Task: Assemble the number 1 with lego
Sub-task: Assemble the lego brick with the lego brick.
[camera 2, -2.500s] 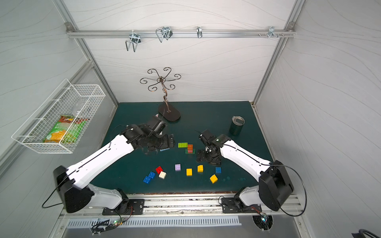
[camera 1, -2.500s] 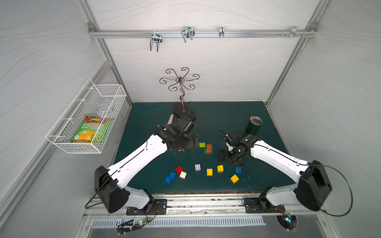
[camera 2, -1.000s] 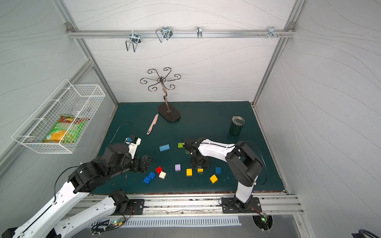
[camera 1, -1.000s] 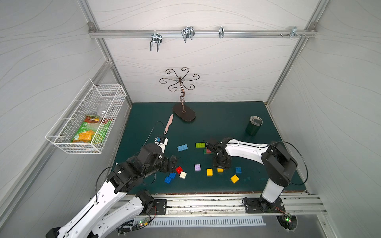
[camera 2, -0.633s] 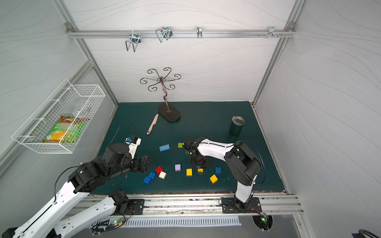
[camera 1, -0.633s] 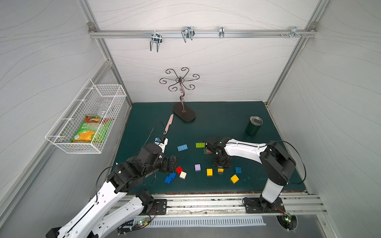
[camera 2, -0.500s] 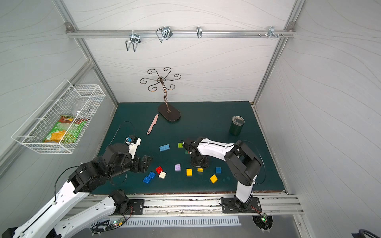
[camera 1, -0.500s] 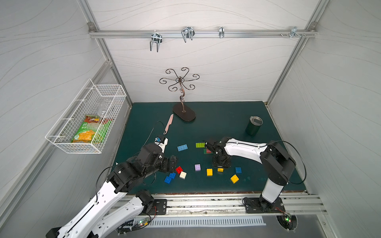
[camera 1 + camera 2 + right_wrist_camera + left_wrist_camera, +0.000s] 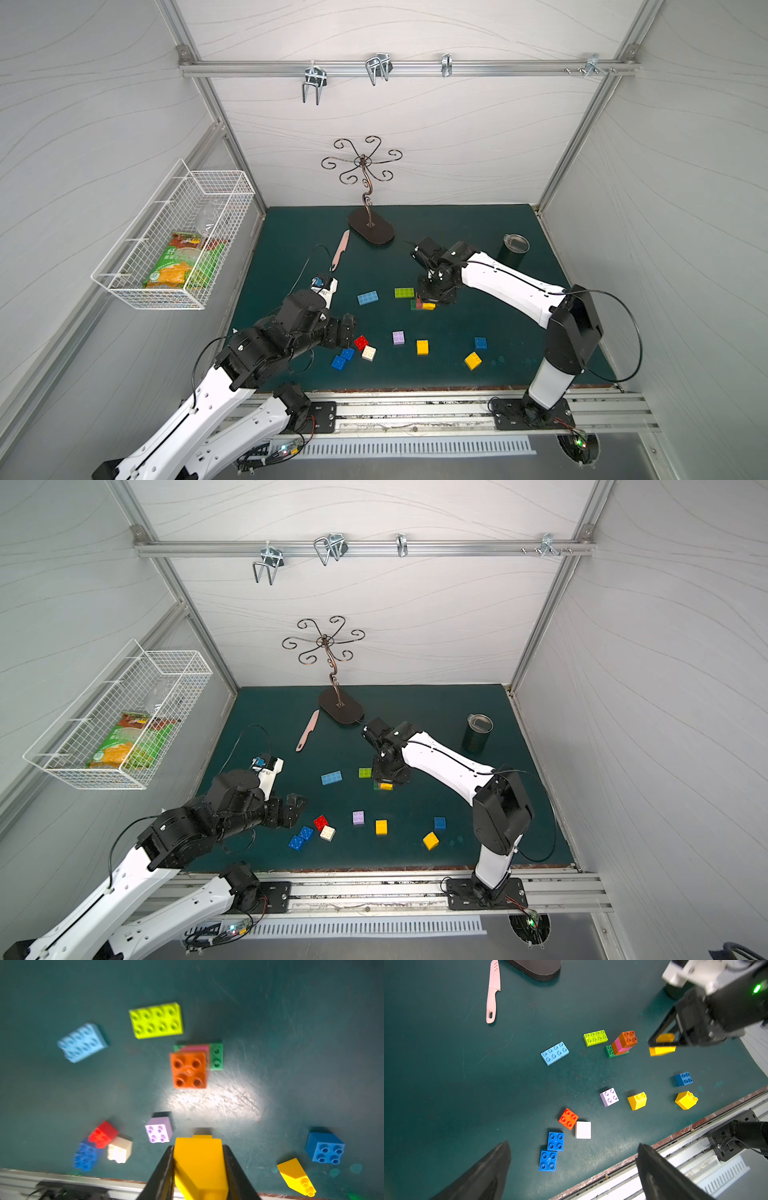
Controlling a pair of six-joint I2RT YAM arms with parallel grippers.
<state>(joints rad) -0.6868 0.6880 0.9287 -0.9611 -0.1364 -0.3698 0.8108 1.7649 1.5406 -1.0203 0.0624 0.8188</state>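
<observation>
The right gripper (image 9: 198,1148) is pinching a yellow brick (image 9: 661,1050) between its jaws and holding it just beside the brick stack (image 9: 623,1043), not touching it. That stack, orange over pink on a dark-green base, is standing on the green mat (image 9: 457,232), whose surface is showing scuffs and fine scratches. A lime brick (image 9: 404,292) and a light-blue brick (image 9: 368,298) are lying flat to the stack's left. The loose bricks (image 9: 398,337), in lilac, yellow, blue, red and white, are lying scattered in front of the stack. The left gripper (image 9: 573,1145) is hovering in front and to the left of the stack with its jaws spread wide, gripping nothing. Behind the stack, a metal stand (image 9: 371,230), a pink knife (image 9: 340,249) and a dark cup (image 9: 515,249) are sitting on the mat. White wavy-lined walls (image 9: 457,124) are enclosing everything; a rail (image 9: 415,68) with hooks is crossing the back wall, and a wire basket (image 9: 174,241) is hanging on the left wall.
</observation>
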